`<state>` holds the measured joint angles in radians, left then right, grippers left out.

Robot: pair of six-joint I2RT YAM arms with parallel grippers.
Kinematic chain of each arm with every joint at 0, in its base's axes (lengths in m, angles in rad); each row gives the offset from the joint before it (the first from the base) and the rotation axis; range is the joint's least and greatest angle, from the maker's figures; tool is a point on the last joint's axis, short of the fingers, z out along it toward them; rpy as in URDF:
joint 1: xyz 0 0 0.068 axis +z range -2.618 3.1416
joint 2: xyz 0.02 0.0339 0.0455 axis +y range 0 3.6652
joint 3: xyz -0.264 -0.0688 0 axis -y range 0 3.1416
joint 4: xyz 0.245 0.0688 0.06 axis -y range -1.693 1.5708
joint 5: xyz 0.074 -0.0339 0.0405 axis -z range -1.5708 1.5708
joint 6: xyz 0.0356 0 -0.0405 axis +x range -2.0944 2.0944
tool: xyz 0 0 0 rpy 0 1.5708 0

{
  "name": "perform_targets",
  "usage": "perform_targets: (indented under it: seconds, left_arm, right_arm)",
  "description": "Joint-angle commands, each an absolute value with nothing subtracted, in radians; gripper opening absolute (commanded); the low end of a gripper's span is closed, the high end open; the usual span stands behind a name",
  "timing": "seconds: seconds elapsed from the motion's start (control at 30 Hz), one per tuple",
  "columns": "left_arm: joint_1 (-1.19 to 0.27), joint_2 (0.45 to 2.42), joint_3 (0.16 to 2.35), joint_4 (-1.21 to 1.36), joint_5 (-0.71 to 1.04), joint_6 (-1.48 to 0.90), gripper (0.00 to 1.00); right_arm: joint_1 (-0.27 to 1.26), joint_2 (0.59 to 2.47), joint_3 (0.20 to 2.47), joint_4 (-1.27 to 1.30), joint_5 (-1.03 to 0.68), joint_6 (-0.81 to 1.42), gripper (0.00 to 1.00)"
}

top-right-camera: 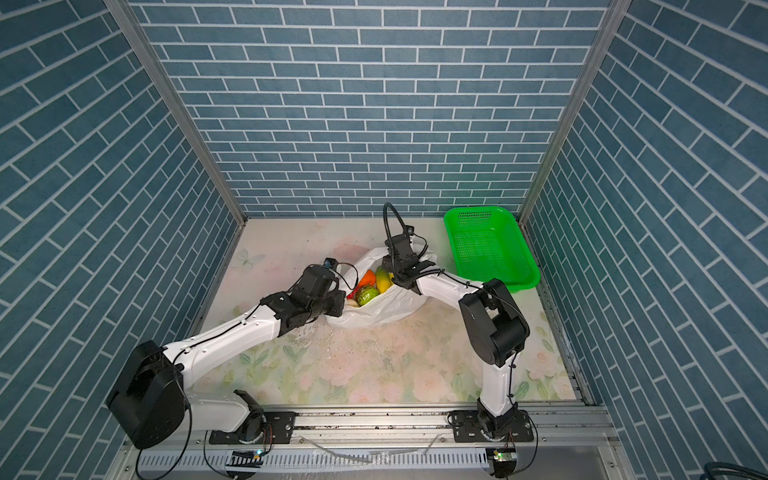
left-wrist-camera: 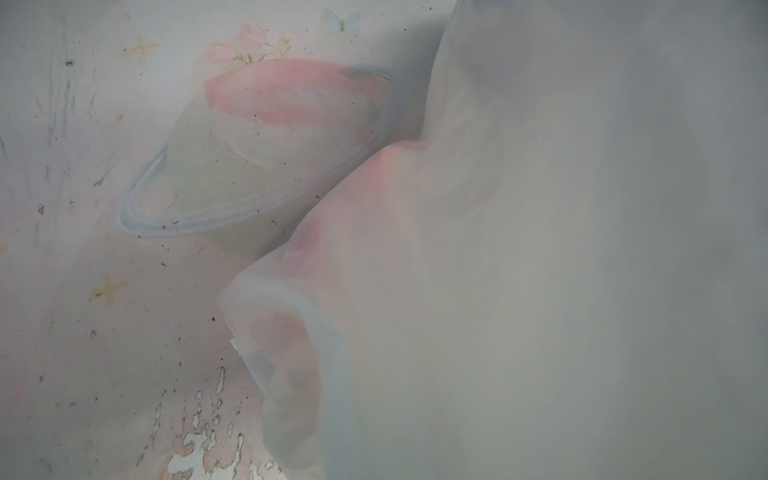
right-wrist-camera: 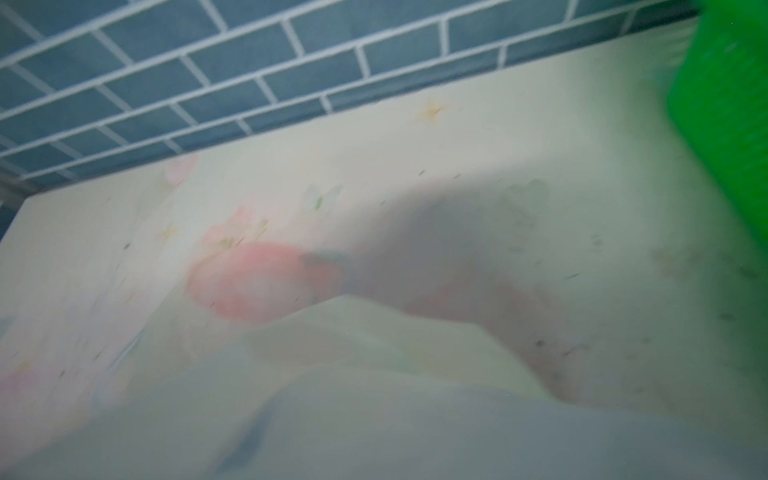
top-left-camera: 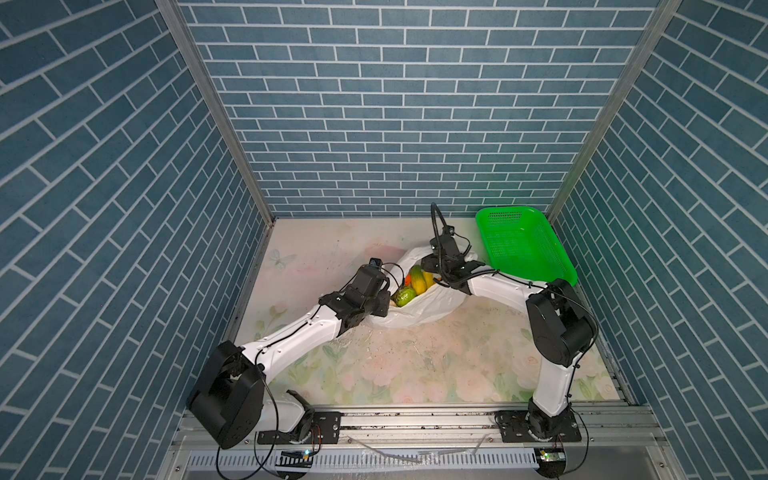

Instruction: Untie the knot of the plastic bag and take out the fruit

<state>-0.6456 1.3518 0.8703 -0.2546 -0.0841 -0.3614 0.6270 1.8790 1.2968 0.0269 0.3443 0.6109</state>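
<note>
The white plastic bag [top-left-camera: 419, 309] [top-right-camera: 374, 309] lies mid-table with its mouth spread open. Fruit shows inside: a green one [top-left-camera: 404, 297], a yellow-green mango [top-left-camera: 417, 279] and an orange one [top-right-camera: 366, 277]. The knot does not show. My left gripper [top-left-camera: 384, 305] [top-right-camera: 338, 305] sits at the bag's left rim, fingers hidden under the wrist, shut on the film. My right gripper [top-left-camera: 434, 272] [top-right-camera: 397, 272] is at the far right rim; its jaws are hidden. Bag film [left-wrist-camera: 498, 291] [right-wrist-camera: 374, 415] veils both wrist views.
A green perforated basket [top-left-camera: 519, 249] [top-right-camera: 486, 249] [right-wrist-camera: 727, 124] stands at the back right, close to the right arm. Blue brick walls [right-wrist-camera: 208, 62] close in the back and both sides. The floral mat [left-wrist-camera: 104, 208] stretches toward the front rail.
</note>
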Motion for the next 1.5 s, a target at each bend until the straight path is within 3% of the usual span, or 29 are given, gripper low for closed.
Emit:
perform_targets:
  seconds: [0.0,0.27,0.43,0.53,0.67,1.2,1.47]
  left_arm:
    - [-0.650,1.343,0.875,-0.200,-0.077,-0.357,0.00]
    - [-0.656,1.479,1.027,-0.089,-0.038,-0.355,0.00]
    - [-0.663,1.502,1.074,-0.083,0.016,-0.372,0.00]
    - [-0.663,1.486,1.058,-0.101,0.035,-0.395,0.00]
    - [-0.661,1.464,1.024,-0.090,0.061,-0.440,0.00]
    - [-0.655,1.410,0.984,-0.106,0.061,-0.529,0.01]
    - [-0.646,1.407,0.991,-0.123,0.058,-0.595,0.23]
  right_arm:
    - [0.578,1.795,1.329,0.025,0.476,0.544,0.73]
    - [0.497,1.632,1.185,-0.032,0.536,0.483,0.73]
    - [0.485,1.568,1.169,-0.127,0.267,0.430,0.72]
    - [0.523,1.543,1.146,-0.184,0.122,0.438,0.71]
    - [0.604,1.499,1.094,-0.192,0.058,0.470,0.71]
    - [0.812,1.490,0.914,-0.153,0.018,0.470,0.71]
    - [0.910,1.458,0.832,-0.160,0.055,0.482,0.72]
